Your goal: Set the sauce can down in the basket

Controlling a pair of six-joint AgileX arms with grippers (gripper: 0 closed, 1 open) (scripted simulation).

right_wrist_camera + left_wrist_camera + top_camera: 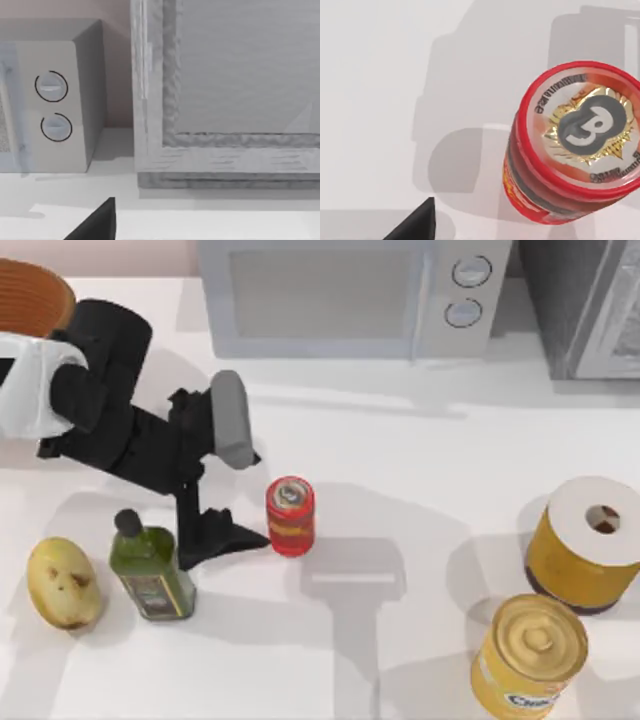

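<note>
The sauce can is small and red with a silvery top and a yellow band, and it stands upright left of the table's middle. My left gripper hangs just to the can's left, open, with the can outside its fingers. In the left wrist view the sauce can sits close, off to one side of a black fingertip. A slice of the tan-brown basket shows at the far left corner behind the left arm. A black fingertip of my right gripper shows in the right wrist view, facing the appliances.
A green oil bottle stands right beside the left gripper, with a potato farther left. At the right are a yellow cylinder with a white top and a big yellow can. A microwave lines the back.
</note>
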